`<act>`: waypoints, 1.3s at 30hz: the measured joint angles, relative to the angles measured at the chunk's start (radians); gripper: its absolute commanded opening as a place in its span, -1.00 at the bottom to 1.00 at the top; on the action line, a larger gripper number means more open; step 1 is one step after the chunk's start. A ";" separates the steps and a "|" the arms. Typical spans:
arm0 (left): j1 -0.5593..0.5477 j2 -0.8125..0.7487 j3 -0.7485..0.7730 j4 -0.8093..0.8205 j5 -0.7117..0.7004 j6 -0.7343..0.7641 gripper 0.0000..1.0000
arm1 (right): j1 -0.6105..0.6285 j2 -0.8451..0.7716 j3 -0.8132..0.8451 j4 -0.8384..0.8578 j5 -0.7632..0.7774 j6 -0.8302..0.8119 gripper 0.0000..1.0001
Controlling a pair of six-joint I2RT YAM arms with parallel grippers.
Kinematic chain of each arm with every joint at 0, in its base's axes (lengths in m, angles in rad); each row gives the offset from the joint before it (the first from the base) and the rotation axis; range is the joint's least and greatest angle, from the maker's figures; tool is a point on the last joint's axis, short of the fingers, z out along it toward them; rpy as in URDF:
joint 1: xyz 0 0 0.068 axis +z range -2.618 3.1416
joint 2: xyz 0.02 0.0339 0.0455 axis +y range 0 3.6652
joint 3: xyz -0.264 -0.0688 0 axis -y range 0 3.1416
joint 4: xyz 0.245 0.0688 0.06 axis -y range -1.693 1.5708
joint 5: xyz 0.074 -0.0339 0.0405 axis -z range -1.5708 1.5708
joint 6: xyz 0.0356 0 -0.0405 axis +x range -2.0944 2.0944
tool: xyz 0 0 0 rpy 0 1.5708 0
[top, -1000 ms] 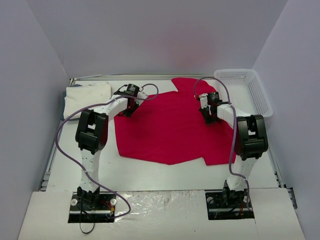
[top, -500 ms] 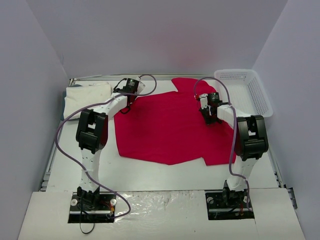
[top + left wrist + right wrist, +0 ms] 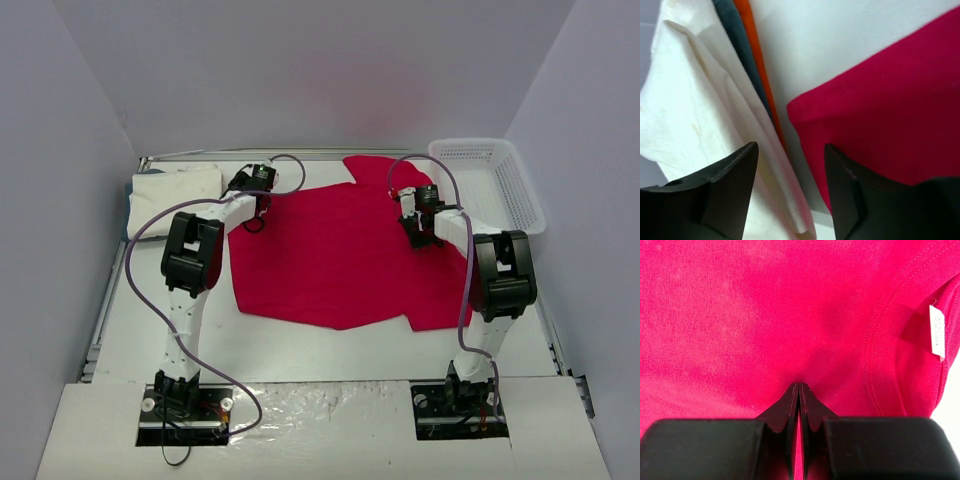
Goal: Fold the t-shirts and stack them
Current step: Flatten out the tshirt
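The red t-shirt (image 3: pixel 330 260) lies spread flat across the middle of the table. A folded white t-shirt (image 3: pixel 175 188) rests at the back left corner. My left gripper (image 3: pixel 258 195) hovers over the red shirt's back left corner (image 3: pixel 890 110), beside the white t-shirt (image 3: pixel 695 100). It (image 3: pixel 790 150) is open and holds nothing. My right gripper (image 3: pixel 416 232) sits on the red shirt close to its collar. Its tips (image 3: pixel 799 386) are shut together on a small pucker of the red cloth (image 3: pixel 765 315).
A white mesh basket (image 3: pixel 490 180) stands at the back right, just beyond the red shirt. Dark blue-grey (image 3: pixel 737 45) and orange (image 3: pixel 754 55) cloth edges show under the white t-shirt. A white label (image 3: pixel 937 332) sits inside the red collar.
My left gripper moved toward the back left along the red shirt's edge, then opened and let the cloth go. The right gripper stayed put, shut.
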State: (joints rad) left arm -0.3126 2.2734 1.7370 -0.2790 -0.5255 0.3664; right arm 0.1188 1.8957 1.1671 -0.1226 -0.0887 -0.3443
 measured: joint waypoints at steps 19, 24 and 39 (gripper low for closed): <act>-0.014 -0.151 -0.045 -0.217 0.347 -0.091 -0.95 | 0.000 0.003 0.002 0.000 0.000 0.000 -1.00; -0.018 -0.137 -0.070 -0.318 0.453 -0.091 -0.95 | 0.001 0.005 0.003 -0.001 0.000 0.000 -1.00; -0.011 -0.044 0.061 -0.456 0.501 -0.099 -0.95 | 0.001 0.005 0.006 -0.005 -0.001 0.000 -1.00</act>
State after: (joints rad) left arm -0.3233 2.2295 1.7981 -0.7353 -0.0242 0.2672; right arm 0.1196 1.9007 1.1736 -0.1276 -0.0898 -0.3443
